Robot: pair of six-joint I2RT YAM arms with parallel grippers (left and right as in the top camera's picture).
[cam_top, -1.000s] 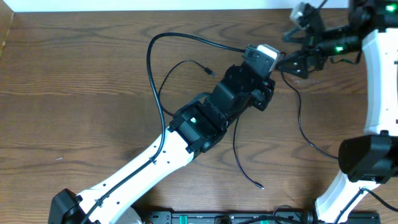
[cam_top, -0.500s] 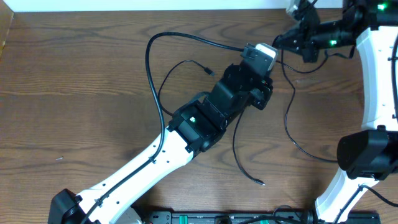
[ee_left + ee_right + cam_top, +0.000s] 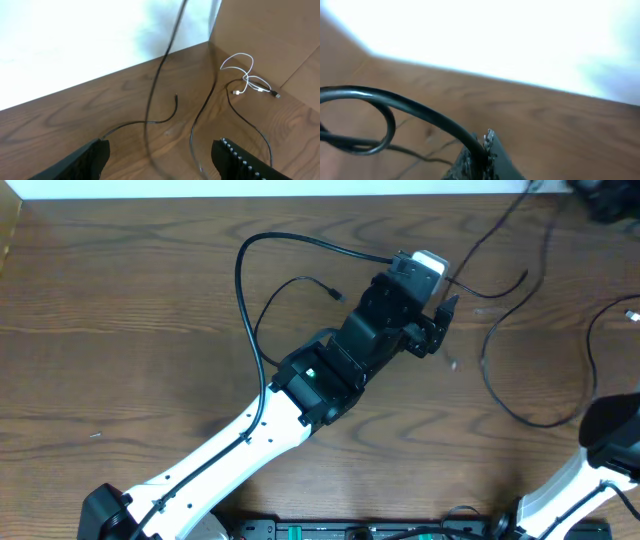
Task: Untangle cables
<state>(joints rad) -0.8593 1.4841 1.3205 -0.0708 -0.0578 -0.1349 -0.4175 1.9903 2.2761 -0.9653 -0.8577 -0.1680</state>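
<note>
The black cable point(image 3: 492, 228) hangs loose from the top right corner down past my left gripper point(image 3: 440, 320), and more of it loops over the table point(image 3: 520, 412). In the left wrist view my left gripper point(image 3: 160, 160) is open, with lifted, blurred strands of the black cable point(image 3: 150, 107) passing between its fingers, which are not closed on them. One plug end point(image 3: 176, 96) lies ahead. The white cable point(image 3: 246, 76) lies coiled at the far right point(image 3: 630, 315). My right gripper point(image 3: 482, 145) is shut on the black cable point(image 3: 415, 109), raised above the table.
A thicker black lead point(image 3: 245, 260) arcs from the left arm's wrist back along the arm point(image 3: 300, 390). Beside it lies a thin black cord ending in a small plug point(image 3: 335, 296). The right arm's base point(image 3: 612, 435) stands at the right edge. The table's back edge point(image 3: 250, 197) is close behind.
My right gripper shut on the black cable and pulled it up and away toward the top right. My left gripper opened, and the cable end in front of the left arm slid away.
</note>
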